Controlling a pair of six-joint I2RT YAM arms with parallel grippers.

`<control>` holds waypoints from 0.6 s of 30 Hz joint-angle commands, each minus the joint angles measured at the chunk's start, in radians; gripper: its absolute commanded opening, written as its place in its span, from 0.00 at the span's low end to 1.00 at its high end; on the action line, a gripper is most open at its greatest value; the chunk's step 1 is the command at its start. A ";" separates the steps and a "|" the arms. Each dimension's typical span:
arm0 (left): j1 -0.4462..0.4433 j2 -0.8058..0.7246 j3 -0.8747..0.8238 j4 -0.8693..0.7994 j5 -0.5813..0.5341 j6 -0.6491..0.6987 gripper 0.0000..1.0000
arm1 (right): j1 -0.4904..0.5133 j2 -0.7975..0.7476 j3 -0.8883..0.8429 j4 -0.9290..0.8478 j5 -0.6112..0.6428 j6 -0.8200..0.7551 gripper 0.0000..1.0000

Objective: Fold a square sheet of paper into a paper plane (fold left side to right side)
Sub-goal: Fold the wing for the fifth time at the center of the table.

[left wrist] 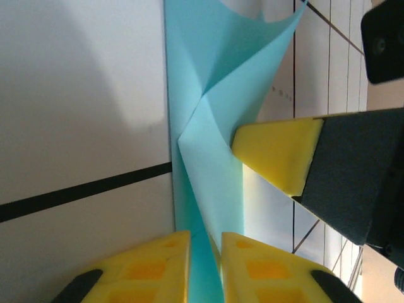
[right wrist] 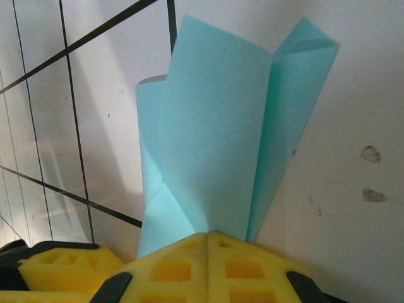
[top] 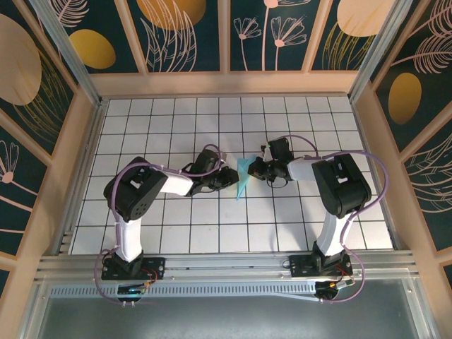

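Observation:
The square sheet of paper [top: 241, 182] is light blue and folded into a slim, creased, pointed shape at the middle of the grid table, held up between the two arms. My right gripper [top: 253, 169] is shut on it: in the right wrist view the yellow pads [right wrist: 208, 235] meet with the folded paper [right wrist: 214, 126] fanning up out of them. My left gripper [top: 232, 176] comes from the other side. Its jaws [left wrist: 205, 237] stand a little apart, and a strip of the paper [left wrist: 214, 95] runs through the gap. The right gripper's yellow finger [left wrist: 278, 151] touches the paper's edge.
The white grid table [top: 176, 120] is ringed by wooden walls [top: 226, 83] at the back and sides. A metal rail [top: 226, 265] with both arm bases runs along the near edge. The left gripper's yellow finger [right wrist: 63, 265] sits close beside the right gripper.

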 commanded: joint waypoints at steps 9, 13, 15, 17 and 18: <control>0.015 -0.157 0.004 -0.150 -0.067 0.062 0.16 | 0.006 0.045 -0.030 -0.060 0.047 -0.025 0.00; 0.006 -0.135 0.035 -0.138 0.021 0.060 0.07 | 0.005 0.059 -0.025 -0.050 0.038 -0.019 0.00; -0.006 -0.118 0.059 -0.140 0.049 0.063 0.05 | 0.008 0.062 -0.025 -0.046 0.036 -0.014 0.00; -0.018 -0.099 0.078 -0.151 0.065 0.070 0.04 | 0.008 0.064 -0.028 -0.045 0.037 -0.014 0.00; -0.025 -0.086 0.078 -0.158 0.069 0.071 0.04 | 0.007 0.065 -0.028 -0.045 0.038 -0.014 0.00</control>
